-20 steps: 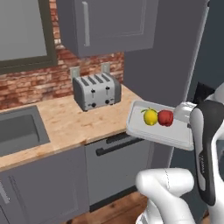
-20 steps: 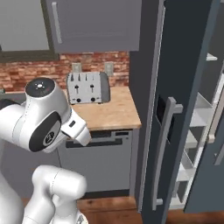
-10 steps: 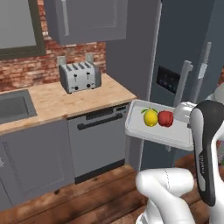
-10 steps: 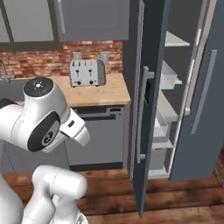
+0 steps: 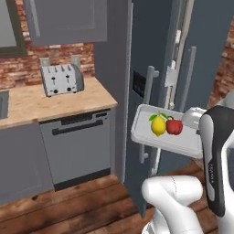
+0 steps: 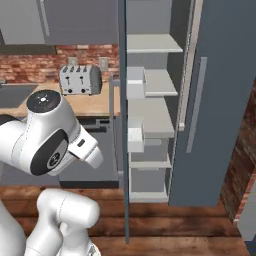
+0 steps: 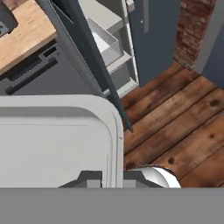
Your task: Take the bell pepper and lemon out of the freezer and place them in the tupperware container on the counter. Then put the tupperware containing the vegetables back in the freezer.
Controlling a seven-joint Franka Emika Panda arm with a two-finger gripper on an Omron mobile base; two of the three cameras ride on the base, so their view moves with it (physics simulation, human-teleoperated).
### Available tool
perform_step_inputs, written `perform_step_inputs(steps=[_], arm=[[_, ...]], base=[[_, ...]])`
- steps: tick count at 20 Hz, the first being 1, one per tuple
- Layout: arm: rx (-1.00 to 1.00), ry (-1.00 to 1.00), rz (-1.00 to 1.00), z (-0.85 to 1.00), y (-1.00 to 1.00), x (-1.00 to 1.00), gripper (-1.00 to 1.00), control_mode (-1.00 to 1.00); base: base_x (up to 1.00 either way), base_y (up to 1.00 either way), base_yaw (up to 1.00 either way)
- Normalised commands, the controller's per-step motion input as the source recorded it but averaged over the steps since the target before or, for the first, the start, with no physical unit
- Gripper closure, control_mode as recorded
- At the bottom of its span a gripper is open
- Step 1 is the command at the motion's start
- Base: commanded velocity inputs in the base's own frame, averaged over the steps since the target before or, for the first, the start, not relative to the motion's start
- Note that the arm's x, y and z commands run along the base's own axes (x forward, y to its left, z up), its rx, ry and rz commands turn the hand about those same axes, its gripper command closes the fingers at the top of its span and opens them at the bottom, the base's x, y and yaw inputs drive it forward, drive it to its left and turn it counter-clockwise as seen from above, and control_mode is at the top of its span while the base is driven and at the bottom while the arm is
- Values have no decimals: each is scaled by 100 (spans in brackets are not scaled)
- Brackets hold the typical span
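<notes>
End effector (image 7: 113, 177) pinched on the right-hand wall of the tupperware container (image 7: 52, 144); in the hand view only the tops of the two finger tips (image 7: 89, 177) show, either side of the rim, rest cut off by the bottom of the view. In the left base view the end effector itself is hidden behind the white wrist and forearm at the tray's right end, grip not visible there.

Tupperware container (image 5: 146, 137) held in the air, roughly level, well clear of the bench, in front of the open freezer. Lemon (image 5: 158, 125) and bell pepper (image 5: 174, 126) sit inside it, touching, lemon on the left with a green leaf, pepper toward the arm. Hand view shows only bare tray floor, fruit out of its field.

Freezer (image 6: 150, 100) door open edge-on to the right base camera only; light grey shelves and pale door bins visible in the right base view, lower compartment dim, contents hard to tell. In the left base view the interior is mostly blocked by the door (image 5: 141, 87).

Bench (image 5: 55, 98) to the left, toaster (image 5: 61, 78) on it against the brick wall. Dishwasher front (image 5: 77, 146) below. Wood floor (image 7: 175, 113) under the tray in the hand view.
</notes>
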Motion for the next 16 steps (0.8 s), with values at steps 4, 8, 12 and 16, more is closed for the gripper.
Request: perform_step_inputs(steps=[4,8,12,16], arm=[[0,0,0,0,0,0,100,100],[0,0,0,0,0,0,100,100],[0,0,0,0,0,0,100,100],[0,0,0,0,0,0,100,100]], base=[[0,-100,33],[0,-100,32],[1,-100,30],[41,-92,18]])
